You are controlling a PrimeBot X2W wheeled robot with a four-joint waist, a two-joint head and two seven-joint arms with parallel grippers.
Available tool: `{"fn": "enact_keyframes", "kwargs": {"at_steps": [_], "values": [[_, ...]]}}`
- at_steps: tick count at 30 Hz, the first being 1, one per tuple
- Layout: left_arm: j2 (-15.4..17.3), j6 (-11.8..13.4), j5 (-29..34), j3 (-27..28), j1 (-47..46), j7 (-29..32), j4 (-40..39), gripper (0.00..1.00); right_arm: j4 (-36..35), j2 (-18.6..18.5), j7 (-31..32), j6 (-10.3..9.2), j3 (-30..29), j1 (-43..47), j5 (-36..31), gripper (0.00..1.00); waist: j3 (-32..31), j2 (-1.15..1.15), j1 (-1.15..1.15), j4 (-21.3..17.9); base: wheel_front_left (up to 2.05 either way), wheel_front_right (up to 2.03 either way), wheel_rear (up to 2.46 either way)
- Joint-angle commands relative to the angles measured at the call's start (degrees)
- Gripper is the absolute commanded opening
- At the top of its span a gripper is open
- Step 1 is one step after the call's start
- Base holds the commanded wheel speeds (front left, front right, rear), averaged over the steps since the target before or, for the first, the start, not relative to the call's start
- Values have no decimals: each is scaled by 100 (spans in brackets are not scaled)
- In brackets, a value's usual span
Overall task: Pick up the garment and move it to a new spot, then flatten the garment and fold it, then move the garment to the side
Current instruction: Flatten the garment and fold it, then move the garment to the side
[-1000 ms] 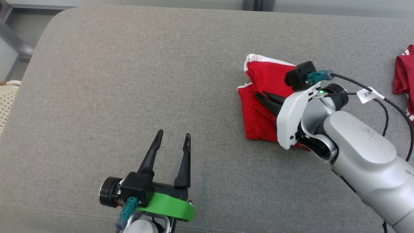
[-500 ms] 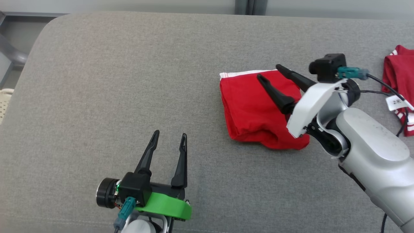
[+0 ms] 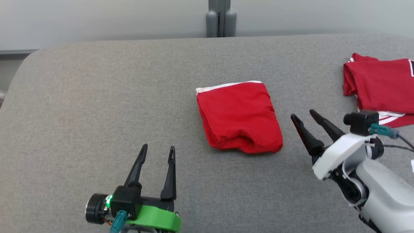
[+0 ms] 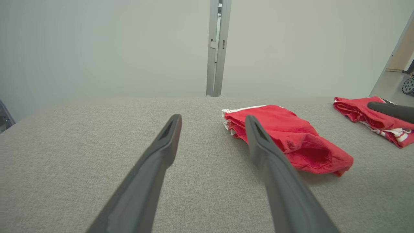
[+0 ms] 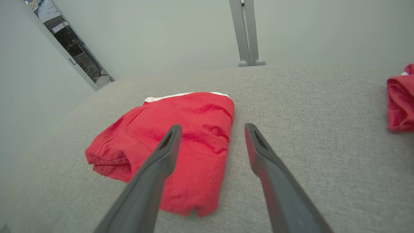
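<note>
- My left gripper (image 3: 158, 147) hangs over the bare grey cushion (image 3: 81, 97), jaws wide and empty, well apart from the work.
- The folded red garment (image 3: 239, 116) lies mid-cushion. Its near edge is bulged and loose — a one-sided pinch there could, I judge, drag the fold open.
- My right gripper (image 3: 302, 114) sits just beside it, jaws spread, holding nothing.
- A second red garment (image 3: 381, 84) lies far right — moving the folded piece that way risks a tangle.

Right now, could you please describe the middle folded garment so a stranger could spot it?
On the grey padded surface, look centre. The folded red garment there is a compact square, white-edged at the far side; the other red garment lies far right.
</note>
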Motion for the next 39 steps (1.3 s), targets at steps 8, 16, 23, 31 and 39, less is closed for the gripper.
{"fn": "enact_keyframes", "kwargs": {"at_steps": [8, 16, 23, 31, 39], "values": [[20, 90, 181, 545, 679, -16, -247, 100, -42, 348, -414, -4, -607, 892, -854, 100, -490, 0, 0, -482, 0, 0, 0], [18, 188, 170, 1187, 1294, -16, -755, 100, -1043, 1099, -404, -4, -1892, 2282, -2243, 100, -863, 0, 0, -591, 0, 0, 0], [17, -94, 292, 1469, 1775, -16, -843, 100, -1624, 1550, -404, -3, -2395, 2844, -3133, 100, -1086, 0, 0, -669, 0, 0, 0], [16, -94, 382, 1388, 2030, -16, -708, 100, -1897, 1796, -405, -3, -2534, 3135, -3696, 100, -1180, 0, 0, -682, 0, 0, 0], [18, -156, 425, 1286, 1987, -16, -677, 100, -1924, 1898, -405, -3, -2564, 3226, -3832, 100, -1142, 0, 0, -628, 0, 0, 0]]}}
